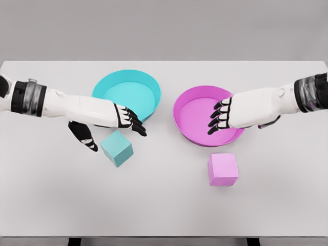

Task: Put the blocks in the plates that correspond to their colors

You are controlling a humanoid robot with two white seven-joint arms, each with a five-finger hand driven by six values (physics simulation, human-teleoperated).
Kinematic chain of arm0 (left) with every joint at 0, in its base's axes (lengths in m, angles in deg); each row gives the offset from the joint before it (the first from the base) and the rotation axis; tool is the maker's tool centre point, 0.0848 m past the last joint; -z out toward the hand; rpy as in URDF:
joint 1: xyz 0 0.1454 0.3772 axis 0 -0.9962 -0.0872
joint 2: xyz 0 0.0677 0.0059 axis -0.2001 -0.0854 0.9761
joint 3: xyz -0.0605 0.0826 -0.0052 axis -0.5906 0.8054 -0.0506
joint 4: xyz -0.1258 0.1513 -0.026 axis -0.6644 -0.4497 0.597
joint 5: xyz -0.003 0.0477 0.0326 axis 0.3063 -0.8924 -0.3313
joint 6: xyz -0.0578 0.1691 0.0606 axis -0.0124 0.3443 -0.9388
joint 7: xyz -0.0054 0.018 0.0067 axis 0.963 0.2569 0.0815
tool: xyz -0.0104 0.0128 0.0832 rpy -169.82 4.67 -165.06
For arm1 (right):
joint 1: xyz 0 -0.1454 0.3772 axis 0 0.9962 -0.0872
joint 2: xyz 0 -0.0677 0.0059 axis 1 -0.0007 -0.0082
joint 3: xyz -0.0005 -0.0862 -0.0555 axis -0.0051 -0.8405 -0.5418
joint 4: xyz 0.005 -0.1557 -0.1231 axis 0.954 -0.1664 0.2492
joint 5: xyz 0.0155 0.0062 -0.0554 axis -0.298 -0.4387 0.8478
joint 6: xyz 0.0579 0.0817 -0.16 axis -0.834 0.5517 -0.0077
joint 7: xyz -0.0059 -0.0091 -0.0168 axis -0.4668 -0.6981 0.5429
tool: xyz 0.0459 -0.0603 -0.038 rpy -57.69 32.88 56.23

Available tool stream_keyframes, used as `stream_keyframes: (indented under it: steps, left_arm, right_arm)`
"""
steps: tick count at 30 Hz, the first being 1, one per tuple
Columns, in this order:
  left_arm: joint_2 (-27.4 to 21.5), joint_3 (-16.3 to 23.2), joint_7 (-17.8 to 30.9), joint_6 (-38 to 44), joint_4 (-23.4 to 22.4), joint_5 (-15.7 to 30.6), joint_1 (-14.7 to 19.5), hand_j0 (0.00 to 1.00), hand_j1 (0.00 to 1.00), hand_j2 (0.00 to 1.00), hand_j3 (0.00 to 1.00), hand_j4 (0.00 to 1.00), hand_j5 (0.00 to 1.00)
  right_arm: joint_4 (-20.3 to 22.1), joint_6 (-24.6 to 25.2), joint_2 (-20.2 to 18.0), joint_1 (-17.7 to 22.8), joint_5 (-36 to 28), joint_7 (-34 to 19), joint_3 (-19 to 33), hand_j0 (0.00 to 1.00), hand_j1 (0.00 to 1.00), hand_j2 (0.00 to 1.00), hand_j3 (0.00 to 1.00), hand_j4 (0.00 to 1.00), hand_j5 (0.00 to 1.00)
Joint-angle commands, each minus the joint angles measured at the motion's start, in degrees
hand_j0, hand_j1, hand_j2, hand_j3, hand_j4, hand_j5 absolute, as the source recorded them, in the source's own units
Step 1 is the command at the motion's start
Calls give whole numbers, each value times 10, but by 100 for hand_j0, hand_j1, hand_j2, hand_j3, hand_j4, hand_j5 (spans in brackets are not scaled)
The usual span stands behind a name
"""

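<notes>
Two plates sit far on the white table point(164, 205): a cyan plate point(105, 84) to the left, its near rim partly hidden by the left hand point(110, 123), and a magenta plate point(192, 115) to the right, partly covered by the right hand point(225, 115). Both forearms are cut off at the picture's edges. Each hand hangs with fingers spread, holding nothing. Nearer, the cyan block point(117, 148) lies just beside the left thumb; the pink block point(223, 169) sits near the magenta plate.
</notes>
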Motion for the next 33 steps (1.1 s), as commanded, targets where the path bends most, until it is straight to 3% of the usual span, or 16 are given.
stream_keyframes:
  steps: [1,9,12,18,25,33]
  left_arm:
    - [1,-3,0,2,0,-13,0,100,100,100,100,100,100]
    - [-4,-15,0,2,3,-38,-29,100,100,100,100,100,100]
    - [-4,-19,0,6,5,-73,-40,100,100,100,100,100,100]
    - [-3,-129,0,6,24,-153,-129,100,100,100,100,100,100]
    - [-3,-135,0,6,26,-155,-132,100,100,100,100,100,100]
    - [3,-147,0,32,25,-205,-134,100,100,100,100,100,100]
  right_arm:
    - [0,1,6,0,-2,0,-15,100,100,100,100,100,100]
    - [0,1,37,-4,-2,0,-60,100,100,100,100,100,100]
    - [0,1,35,-4,-1,0,-61,100,100,100,100,100,100]
    - [0,1,46,-4,-2,0,-72,100,100,100,100,100,100]
    - [0,1,50,3,-1,0,-81,100,100,100,100,100,100]
    - [0,1,64,3,-1,0,-93,100,100,100,100,100,100]
